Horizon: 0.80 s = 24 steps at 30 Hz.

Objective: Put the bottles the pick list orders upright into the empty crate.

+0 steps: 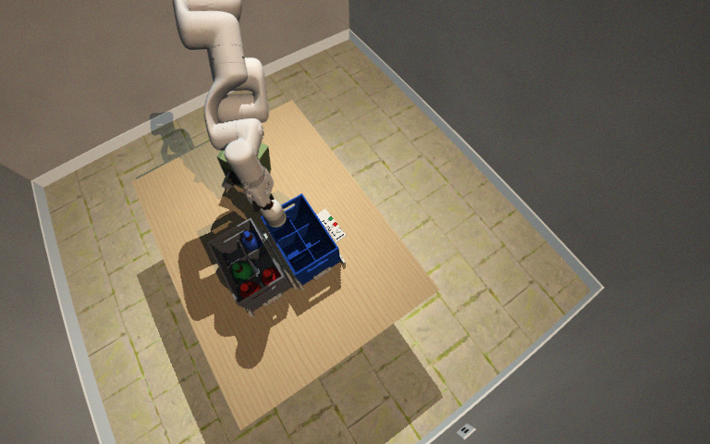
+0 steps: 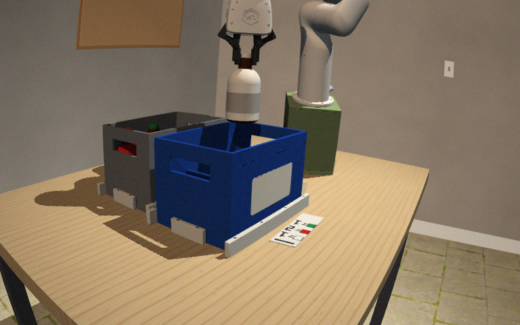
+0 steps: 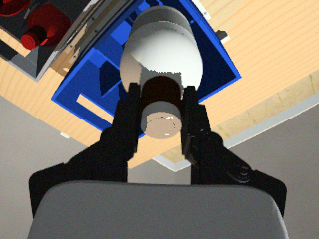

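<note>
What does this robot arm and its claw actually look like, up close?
The arm is a chain of smooth, rounded, off-white tube segments with darker grey joint patches, rising from a round flange on a green block. The gripper has a boxy pale grey housing bearing a faint hexagon logo, with black linkages and two slim black fingers. No loose cables show.

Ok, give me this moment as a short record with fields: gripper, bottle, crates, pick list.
gripper: shut on the white bottle's neck
white bottle: upright, hanging over the blue crate's back corner, base near rim height
blue crate: no bottles seen inside
grey crate: holds blue, green and red bottles
pick list: flat on table beside blue crate
</note>
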### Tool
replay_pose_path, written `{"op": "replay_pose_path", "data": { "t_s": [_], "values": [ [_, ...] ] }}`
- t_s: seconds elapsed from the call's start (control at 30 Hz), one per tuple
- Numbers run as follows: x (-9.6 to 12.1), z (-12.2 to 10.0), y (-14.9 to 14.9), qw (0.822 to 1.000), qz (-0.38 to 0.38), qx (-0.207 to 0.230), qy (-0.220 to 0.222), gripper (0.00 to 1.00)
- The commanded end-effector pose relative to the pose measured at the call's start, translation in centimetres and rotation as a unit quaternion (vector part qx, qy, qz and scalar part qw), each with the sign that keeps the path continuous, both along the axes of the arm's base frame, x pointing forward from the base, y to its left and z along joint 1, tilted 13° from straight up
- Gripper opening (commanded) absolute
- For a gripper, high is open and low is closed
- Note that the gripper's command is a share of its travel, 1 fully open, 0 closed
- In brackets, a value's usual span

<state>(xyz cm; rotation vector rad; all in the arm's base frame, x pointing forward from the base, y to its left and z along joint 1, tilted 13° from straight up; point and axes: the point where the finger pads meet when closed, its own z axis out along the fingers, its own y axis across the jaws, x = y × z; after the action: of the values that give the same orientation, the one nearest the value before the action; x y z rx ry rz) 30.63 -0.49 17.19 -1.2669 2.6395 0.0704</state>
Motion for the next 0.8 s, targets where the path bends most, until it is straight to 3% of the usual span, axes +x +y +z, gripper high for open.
{"op": "replay_pose_path", "data": {
  "t_s": [0.0, 0.77],
  "values": [
    [0.2, -0.2, 0.0, 1.0, 0.0, 0.0, -0.002, 0.0],
    [0.5, -2.2, 0.3, 1.0, 0.0, 0.0, -0.002, 0.0]
  ]
}}
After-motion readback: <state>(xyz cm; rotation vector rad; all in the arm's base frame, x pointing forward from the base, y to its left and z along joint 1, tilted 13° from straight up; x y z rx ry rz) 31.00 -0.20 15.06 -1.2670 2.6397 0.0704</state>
